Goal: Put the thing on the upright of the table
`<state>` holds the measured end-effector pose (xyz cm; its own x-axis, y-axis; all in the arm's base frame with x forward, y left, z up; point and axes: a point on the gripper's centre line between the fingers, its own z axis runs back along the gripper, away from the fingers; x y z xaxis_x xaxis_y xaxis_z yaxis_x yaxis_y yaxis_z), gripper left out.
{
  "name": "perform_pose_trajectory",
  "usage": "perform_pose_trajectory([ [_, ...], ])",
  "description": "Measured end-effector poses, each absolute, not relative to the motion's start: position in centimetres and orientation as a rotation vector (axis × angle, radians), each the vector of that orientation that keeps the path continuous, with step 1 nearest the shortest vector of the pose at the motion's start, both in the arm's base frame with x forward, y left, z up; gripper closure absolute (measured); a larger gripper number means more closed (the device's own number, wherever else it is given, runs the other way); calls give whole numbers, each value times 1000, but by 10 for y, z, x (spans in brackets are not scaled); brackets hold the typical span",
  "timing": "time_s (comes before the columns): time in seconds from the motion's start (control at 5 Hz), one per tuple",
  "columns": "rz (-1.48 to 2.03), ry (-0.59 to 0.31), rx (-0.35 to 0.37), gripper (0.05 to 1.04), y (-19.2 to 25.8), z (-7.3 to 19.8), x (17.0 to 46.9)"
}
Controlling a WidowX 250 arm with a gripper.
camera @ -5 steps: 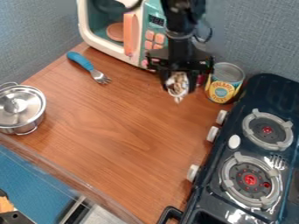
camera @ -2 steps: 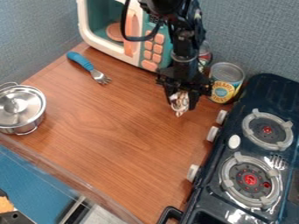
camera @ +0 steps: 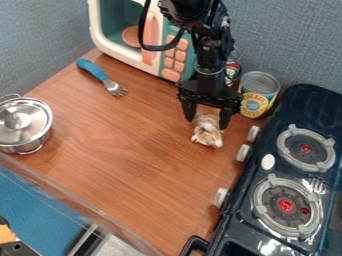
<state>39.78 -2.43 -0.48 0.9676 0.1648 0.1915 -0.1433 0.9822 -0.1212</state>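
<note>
Spread wide, the black gripper hangs over the far right part of the wooden table, pinching nothing that I can see. Just below and between its fingertips sits a crumpled, whitish-brown thing, down on the wood. From where I stand, a yellow-labelled can is just to the right, the stove along the right side, and a blue-handled fork off to the far left.
</note>
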Motion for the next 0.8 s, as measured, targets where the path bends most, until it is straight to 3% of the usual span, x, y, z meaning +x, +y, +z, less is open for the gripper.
perform_pose_trajectory([
  [0.4, 133, -188, -88, 84, -22, -3, 387],
  [0.6, 115, -264, -114, 84, -25, 38, 387],
  [0.8, 106, -273, -113, 84, -25, 42, 387],
])
